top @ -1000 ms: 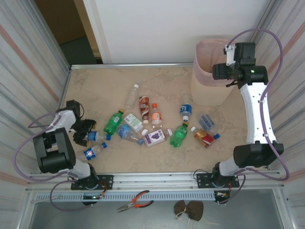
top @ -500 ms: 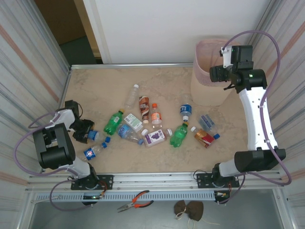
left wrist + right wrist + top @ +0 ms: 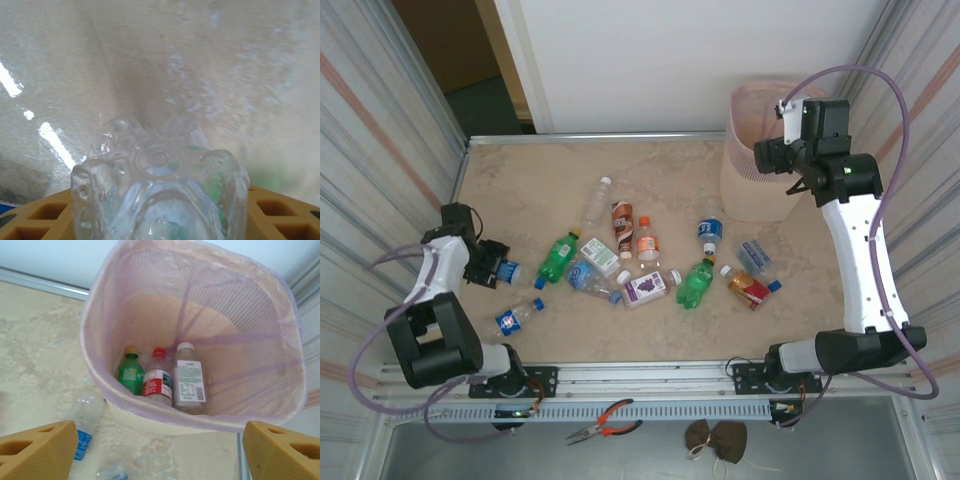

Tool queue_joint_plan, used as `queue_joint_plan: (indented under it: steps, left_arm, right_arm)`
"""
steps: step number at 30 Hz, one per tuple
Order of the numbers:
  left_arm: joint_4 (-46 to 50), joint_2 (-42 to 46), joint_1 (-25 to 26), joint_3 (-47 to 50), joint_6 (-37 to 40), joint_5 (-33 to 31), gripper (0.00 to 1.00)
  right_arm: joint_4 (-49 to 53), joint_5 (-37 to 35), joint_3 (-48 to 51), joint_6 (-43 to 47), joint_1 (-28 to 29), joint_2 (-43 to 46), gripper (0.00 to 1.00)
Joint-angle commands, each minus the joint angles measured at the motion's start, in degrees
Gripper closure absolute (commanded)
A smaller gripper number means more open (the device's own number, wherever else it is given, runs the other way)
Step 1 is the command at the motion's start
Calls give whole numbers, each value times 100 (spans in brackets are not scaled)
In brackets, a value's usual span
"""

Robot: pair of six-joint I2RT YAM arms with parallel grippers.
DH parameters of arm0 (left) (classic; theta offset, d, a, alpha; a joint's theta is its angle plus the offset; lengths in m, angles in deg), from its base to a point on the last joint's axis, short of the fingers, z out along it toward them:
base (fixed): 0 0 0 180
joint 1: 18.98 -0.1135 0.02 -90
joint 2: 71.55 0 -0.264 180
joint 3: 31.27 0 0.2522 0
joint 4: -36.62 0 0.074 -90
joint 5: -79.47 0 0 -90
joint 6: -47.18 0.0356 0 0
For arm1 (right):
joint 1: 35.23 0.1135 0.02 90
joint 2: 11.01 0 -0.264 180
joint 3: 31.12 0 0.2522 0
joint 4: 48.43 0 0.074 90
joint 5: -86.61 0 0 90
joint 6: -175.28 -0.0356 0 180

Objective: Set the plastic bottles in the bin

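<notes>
Left fingers (image 3: 488, 268) closed in since a second ago and are now clamped on a clear blue-capped plastic bottle (image 3: 508, 270), far left of the tall pale pink perforated bin (image 3: 748, 195). Pick looks made, carry is next. Right fingers (image 3: 772, 155) moved up and to the left by the bin rim, spread and empty. Left wrist view: bottle's base seated between the fingers. Right wrist view: three plastic bottles (image 3: 160, 380) already inside the bin; from above the arm blocks that.

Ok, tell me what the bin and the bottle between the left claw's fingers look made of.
The tall round pale pink bin looks like rigid matte plastic, finely perforated; its liner seems thin translucent film, creased. The clear lobed-base bottle is likely thin glossy plastic, see-through with glints.
</notes>
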Motion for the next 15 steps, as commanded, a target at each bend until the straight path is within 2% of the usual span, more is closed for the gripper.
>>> queue_joint_plan:
  steps: [1, 7, 11, 15]
  left_arm:
    - [-162, 592, -50, -137, 477, 397, 44]
    - [-1530, 1664, -51, 219, 1067, 1446, 44]
    - [-2963, 2115, -57, 555, 1353, 2731, 42]
    - [-4038, 2370, -50, 691, 1347, 3618, 40]
  right_arm:
    - [-243, 217, 184, -53, 198, 271, 15]
    - [-584, 899, 504, -408, 564, 397, 15]
    - [-962, 1584, 742, -731, 766, 474, 15]
    - [-1470, 2223, 1078, -904, 1038, 595, 15]
